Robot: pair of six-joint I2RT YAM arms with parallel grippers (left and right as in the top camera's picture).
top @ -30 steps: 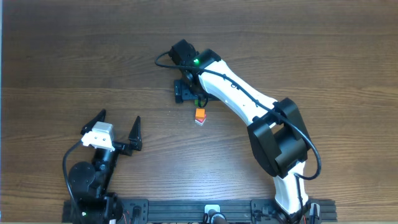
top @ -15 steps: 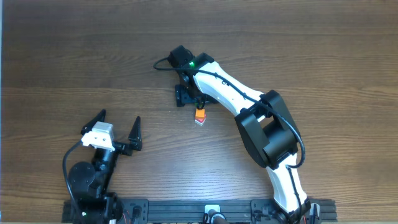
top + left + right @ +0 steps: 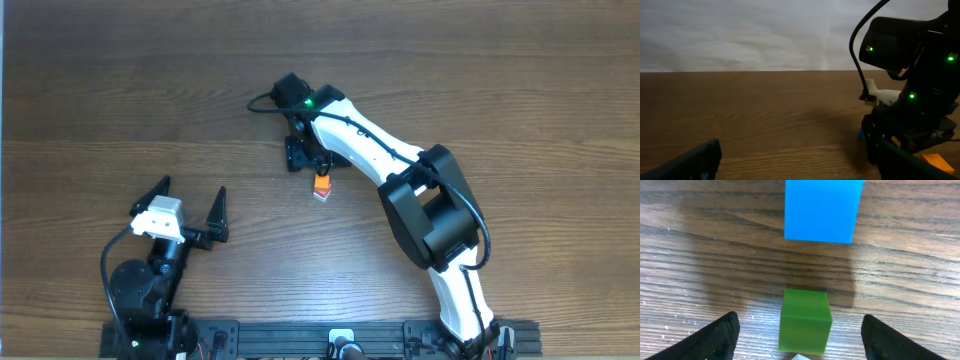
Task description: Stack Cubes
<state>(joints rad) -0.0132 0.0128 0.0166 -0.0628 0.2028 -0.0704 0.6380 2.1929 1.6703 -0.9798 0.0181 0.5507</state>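
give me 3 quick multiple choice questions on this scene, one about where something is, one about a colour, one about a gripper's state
1. Where is the green cube?
A. between the spread fingers of the right gripper
B. on top of a yellow cube
C. held up by a person's hand

2. What colour is the cube beside the right arm in the top view?
A. purple
B. orange
C. black

3. What state is the left gripper in?
A. shut on a cube
B. shut on nothing
C. open and empty

Answers:
1 A: the right wrist view shows the green cube in the gap between the two fingers, which do not touch it.
2 B: the orange cube shows that colour in the top view and the left wrist view.
3 C: its fingers stand wide apart with nothing between them.
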